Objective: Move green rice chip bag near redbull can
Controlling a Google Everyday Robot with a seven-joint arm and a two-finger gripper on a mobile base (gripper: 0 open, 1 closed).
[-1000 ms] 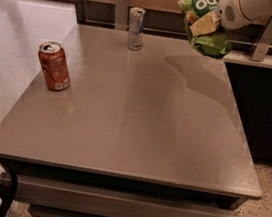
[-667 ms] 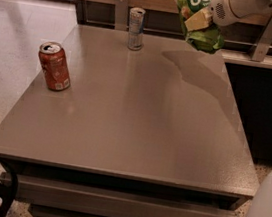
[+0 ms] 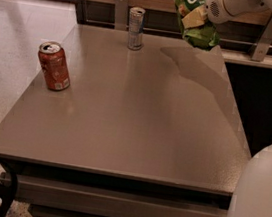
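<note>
Green and crinkly, way up at the top right: the green rice chip bag (image 3: 200, 36), lifted clear of the grey table (image 3: 133, 130) and hanging above its far right corner. Still hanging from the gripper (image 3: 195, 19), fingers opening on the scrunched middle of the pouch, nothing else in the grip. Throws a soft shadow (image 3: 192, 70) on the tabletop right below, so definitely airborne, not resting on anything. Looks like the release step to me: pickup done, placement under way. Over at the far edge, left of the bag and some way apart from it: the redbull can (image 3: 135, 28), upright, slim, silver top. Worth not mixing up with the orange-red soda can (image 3: 54, 65) standing near the left edge, well away from all this. Next up, probably: let go fully right here, so the bag drops to the tabletop a bit to the right of the redbull can. Needs some care around the can: tall, skinny, easy to tip with one brush from a floppy bag. Better to land on the right-hand side of the can, the nearer side for the arm, and stop just short of touching.
</note>
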